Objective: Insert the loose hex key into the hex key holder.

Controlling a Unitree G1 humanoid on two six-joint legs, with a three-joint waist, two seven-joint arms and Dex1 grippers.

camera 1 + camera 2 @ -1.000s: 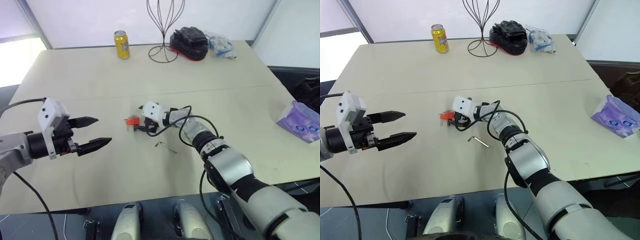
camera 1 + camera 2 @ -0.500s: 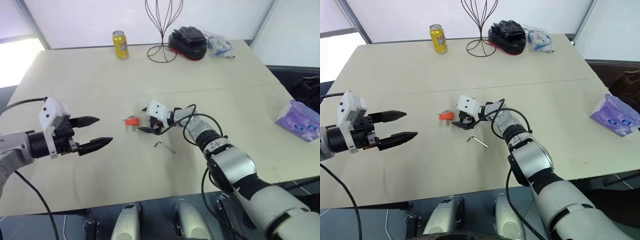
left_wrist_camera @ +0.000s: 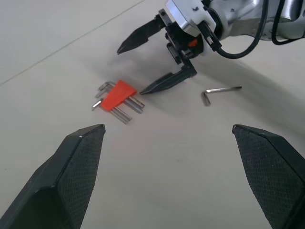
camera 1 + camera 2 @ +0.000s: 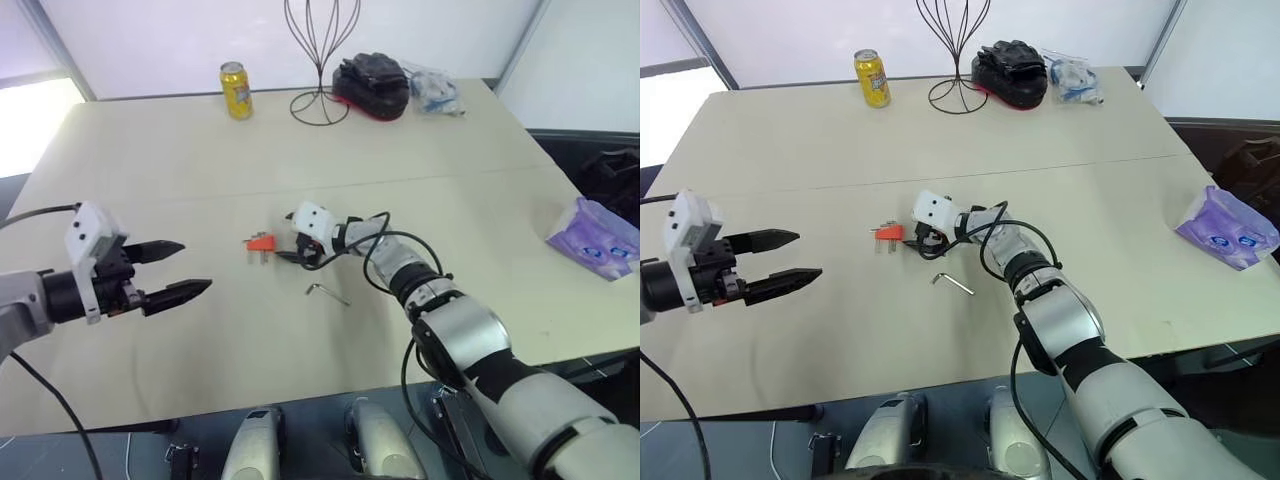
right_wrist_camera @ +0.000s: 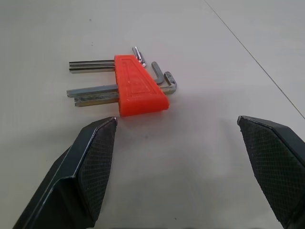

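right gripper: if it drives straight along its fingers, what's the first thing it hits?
Probably the hex key holder. The right gripper stands open, pointing at the orange block lying flat on the table, one fingertip nearly at its edge. Depth is unclear; angled downward, it might meet the tabletop just short of it.

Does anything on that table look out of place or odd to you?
One thing: a loose hex key lies alone on the table, apart from the orange-red hex key holder that carries the other keys. Nothing looks spilled or damaged.
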